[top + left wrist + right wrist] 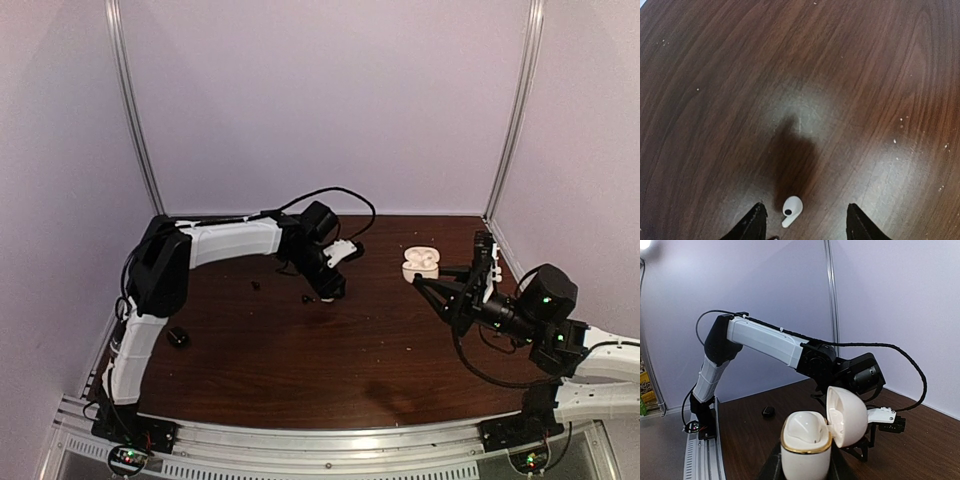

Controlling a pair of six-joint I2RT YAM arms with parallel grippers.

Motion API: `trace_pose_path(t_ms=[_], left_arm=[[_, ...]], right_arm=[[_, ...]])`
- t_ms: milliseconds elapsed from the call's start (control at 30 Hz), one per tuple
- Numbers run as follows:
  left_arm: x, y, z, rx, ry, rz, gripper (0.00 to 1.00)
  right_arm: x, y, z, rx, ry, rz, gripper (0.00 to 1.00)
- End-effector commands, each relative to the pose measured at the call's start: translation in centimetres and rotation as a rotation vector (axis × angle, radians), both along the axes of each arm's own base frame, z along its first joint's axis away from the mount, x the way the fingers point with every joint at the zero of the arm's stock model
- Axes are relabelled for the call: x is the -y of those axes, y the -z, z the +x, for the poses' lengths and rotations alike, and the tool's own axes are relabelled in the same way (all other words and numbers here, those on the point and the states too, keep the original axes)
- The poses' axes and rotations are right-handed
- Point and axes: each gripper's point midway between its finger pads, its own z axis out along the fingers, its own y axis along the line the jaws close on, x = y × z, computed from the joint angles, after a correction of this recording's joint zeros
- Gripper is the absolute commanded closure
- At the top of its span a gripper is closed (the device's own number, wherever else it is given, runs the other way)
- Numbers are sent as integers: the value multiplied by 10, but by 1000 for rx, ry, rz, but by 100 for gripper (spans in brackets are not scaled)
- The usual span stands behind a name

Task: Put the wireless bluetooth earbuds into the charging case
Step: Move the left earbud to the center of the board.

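Straddling white earbud (791, 210), left pincer (806, 207) half-open, empty; right pincer (806, 471), mostly hidden, apparently clamps case (810, 430).

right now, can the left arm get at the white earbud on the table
Probably yes. The left gripper is open right over the white earbud, which lies on the bare table between its fingers, nearer one of them. Nothing else is close enough to block it.

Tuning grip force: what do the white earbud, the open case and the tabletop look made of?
White earbud: likely hard glossy plastic, smooth bright shell.
Charging case: smooth white plastic, soft sheen; gold rim band, maybe metallic plating.
Table: dark wood grain with glare patch, semi-gloss; solid, veneer or laminate, cannot tell.
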Motion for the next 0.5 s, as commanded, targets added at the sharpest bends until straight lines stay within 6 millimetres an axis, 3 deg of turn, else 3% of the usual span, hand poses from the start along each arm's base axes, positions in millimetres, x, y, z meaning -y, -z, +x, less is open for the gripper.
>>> trace_pose_path(t_ms=[0, 233, 467], left_arm=[[7, 12, 4, -17, 20, 19, 45], [3, 35, 6, -35, 10, 66, 50], [-6, 47, -2, -80, 13, 99, 61]], right_arm=[[3, -17, -1, 30, 3, 24, 100], [4, -16, -1, 31, 5, 19, 100], [3, -17, -1, 41, 0, 21, 100]])
